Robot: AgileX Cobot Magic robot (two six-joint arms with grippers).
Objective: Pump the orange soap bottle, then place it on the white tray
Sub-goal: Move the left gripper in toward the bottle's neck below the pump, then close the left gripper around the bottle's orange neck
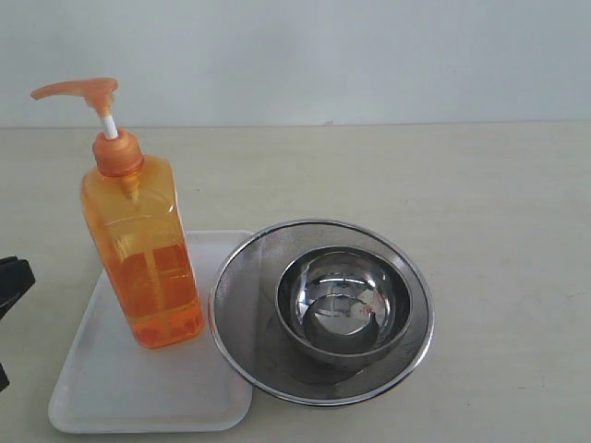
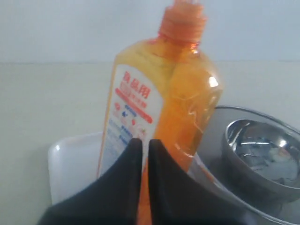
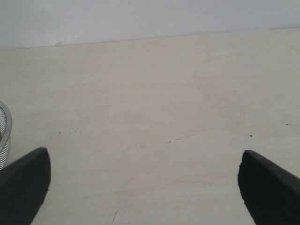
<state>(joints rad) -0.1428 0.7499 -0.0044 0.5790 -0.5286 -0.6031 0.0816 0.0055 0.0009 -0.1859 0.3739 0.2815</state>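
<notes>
The orange soap bottle (image 1: 143,268) stands upright on the white tray (image 1: 120,388), near the tray's middle, with its pump head raised and the spout pointing left. In the left wrist view the orange soap bottle (image 2: 183,93) shows its white-and-red label, with the white tray (image 2: 75,159) under it. My left gripper (image 2: 144,143) is shut, its black fingertips almost touching, and it sits short of the bottle with nothing held. Only a black edge of the left gripper (image 1: 11,281) shows left of the tray. My right gripper (image 3: 145,187) is open over bare table.
A round steel mesh strainer (image 1: 249,314) holding a steel bowl (image 1: 343,305) lies right beside the tray, its rim overlapping the tray's right edge. The bowl (image 2: 262,150) appears to the right of the bottle. The strainer rim (image 3: 3,136) is just visible beside the right gripper.
</notes>
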